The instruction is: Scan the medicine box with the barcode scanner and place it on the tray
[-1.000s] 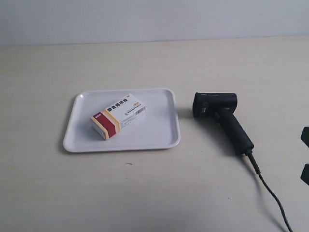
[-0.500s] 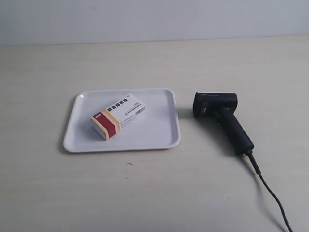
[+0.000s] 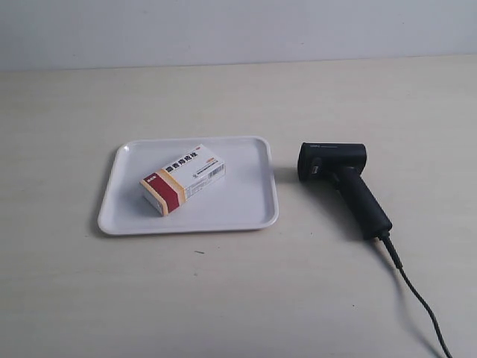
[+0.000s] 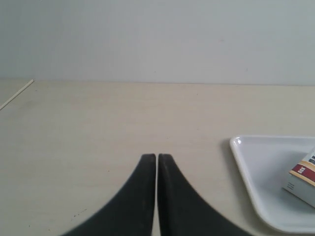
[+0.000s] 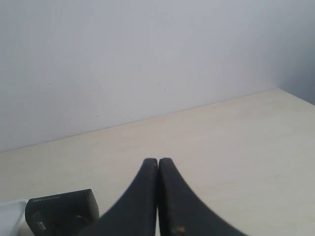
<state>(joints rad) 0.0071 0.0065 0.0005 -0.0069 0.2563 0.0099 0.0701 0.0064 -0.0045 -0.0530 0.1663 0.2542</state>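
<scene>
Exterior view shows the medicine box (image 3: 182, 178) lying flat inside the tray (image 3: 246, 216), set at an angle, its red and tan striped end toward the tray's near left corner and its barcode side facing the near right corner. The tray sits on the pale table (image 3: 238, 298). Just beside the tray's right rim, apart from it, lies the barcode scanner (image 3: 341, 183) on its side, boxy head toward the tray, handle slanting away, and its cable (image 3: 417, 298) trailing off toward the lower right corner. Neither arm appears in this view.

Left wrist view adds what the exterior one lacks: the left gripper (image 4: 157, 158), its two black fingers pressed together with nothing between them, hanging over bare table beside the tray (image 4: 246, 182); only a corner of the medicine box (image 4: 302, 179) shows at the edge. Right wrist view shows the right gripper (image 5: 158, 161) likewise closed and empty, with the head of the barcode scanner (image 5: 61, 211) low beside it and the wall (image 5: 147, 59) behind.

A second ago, dark parts of an arm showed at the exterior view's right edge; they are gone now. Box, tray and scanner lie as they did.
</scene>
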